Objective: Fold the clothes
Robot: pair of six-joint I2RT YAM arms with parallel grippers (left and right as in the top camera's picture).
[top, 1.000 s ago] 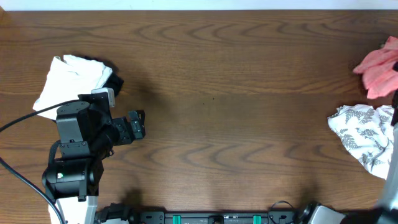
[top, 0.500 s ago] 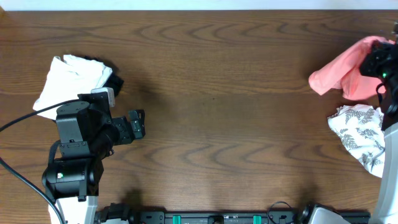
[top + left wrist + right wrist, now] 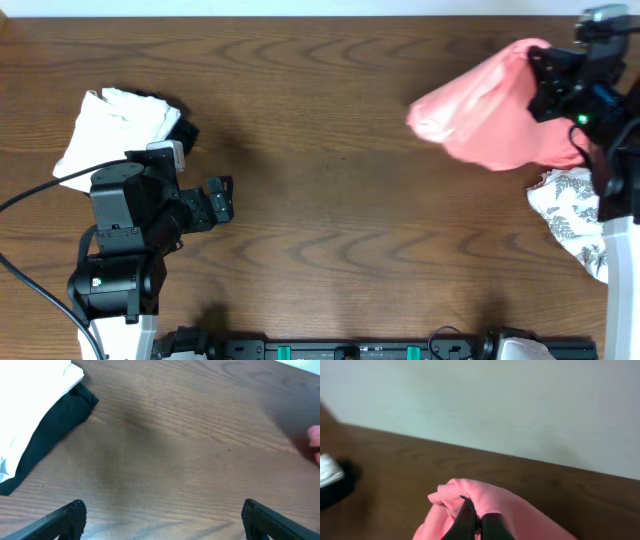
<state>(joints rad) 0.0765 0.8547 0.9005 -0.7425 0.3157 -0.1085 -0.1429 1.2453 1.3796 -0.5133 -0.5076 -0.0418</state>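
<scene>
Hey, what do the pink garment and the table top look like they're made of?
The pink garment looks like thin, soft, matte fabric, perhaps a knit: it bunches and drapes in loose folds where the right hand pinches it. The table looks like wood or wood-look laminate: dark brown, arched grain lines, faint sheen; I cannot tell which.

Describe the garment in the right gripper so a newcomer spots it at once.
Overhead, go to the top right corner of the wooden table. There the right gripper is shut on a bunched salmon-pink garment. It is the only pink item: the cloth beside it is white with grey leaves, the folded garment far left plain white.
</scene>
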